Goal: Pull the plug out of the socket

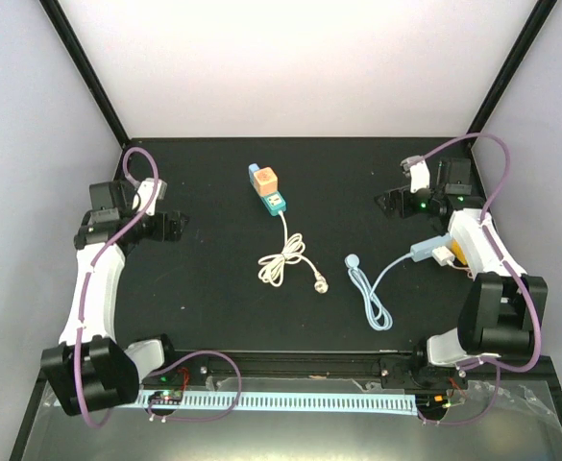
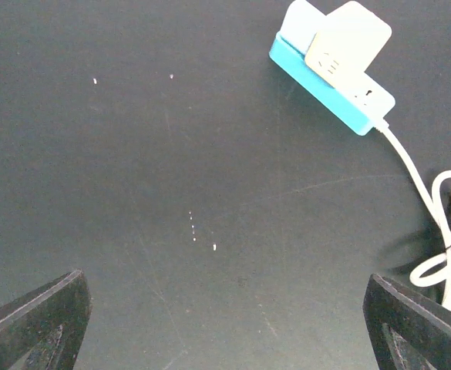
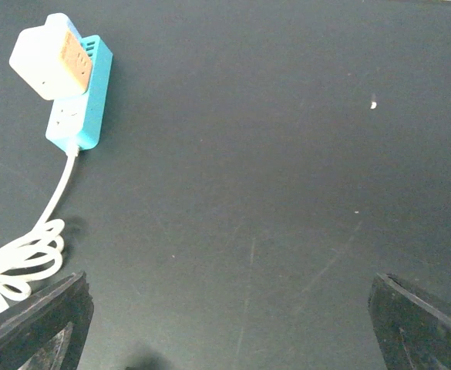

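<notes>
A turquoise socket strip [image 1: 273,199] lies at the back middle of the black table, with a white and orange plug block [image 1: 265,180] seated in it. Its white cord [image 1: 282,259] coils toward the front. The strip [image 2: 325,89] and plug [image 2: 347,42] show at the upper right of the left wrist view, and the strip [image 3: 86,116] and plug [image 3: 54,58] at the upper left of the right wrist view. My left gripper [image 1: 170,226] is open and empty at the far left. My right gripper [image 1: 396,202] is open and empty at the far right.
A light blue cable [image 1: 377,288] with a round end lies right of centre, running to a white and blue adapter [image 1: 432,252] beside my right arm. The white cord's coil [image 3: 17,258] lies at the left edge of the right wrist view. Grey walls stand around the table.
</notes>
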Motion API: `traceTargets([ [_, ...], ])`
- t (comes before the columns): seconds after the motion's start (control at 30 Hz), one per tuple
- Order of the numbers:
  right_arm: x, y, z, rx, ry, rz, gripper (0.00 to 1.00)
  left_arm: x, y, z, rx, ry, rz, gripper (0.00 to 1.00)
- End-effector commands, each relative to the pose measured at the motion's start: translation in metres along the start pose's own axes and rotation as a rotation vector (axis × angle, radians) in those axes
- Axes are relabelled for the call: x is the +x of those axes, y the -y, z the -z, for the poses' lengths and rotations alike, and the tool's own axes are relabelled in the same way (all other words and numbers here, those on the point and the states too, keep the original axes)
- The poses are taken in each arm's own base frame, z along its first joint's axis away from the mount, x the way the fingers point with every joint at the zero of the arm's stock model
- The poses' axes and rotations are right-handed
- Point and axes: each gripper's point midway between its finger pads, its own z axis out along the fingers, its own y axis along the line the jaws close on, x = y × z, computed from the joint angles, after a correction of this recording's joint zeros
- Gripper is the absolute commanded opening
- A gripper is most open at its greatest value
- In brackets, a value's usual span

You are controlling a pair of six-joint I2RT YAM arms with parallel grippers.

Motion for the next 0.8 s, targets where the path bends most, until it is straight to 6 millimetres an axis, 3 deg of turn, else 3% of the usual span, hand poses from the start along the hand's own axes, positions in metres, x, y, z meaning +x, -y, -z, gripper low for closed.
traceTargets([
  [0.0,-0.022,-0.012,0.000,-0.005,0.084,0.042,1.00,-0.013,0.001,0.010,-0.056,0.111,0.029,0.99],
  [0.33,-0.040,-0.061,-0.045,-0.087,0.055,0.111,1.00,-0.017,0.002,0.028,-0.116,0.138,-0.013,0.99],
  [0.77,-0.042,-0.149,-0.149,-0.119,-0.093,0.285,1.00,-0.020,-0.005,0.034,-0.169,0.097,-0.067,0.99],
])
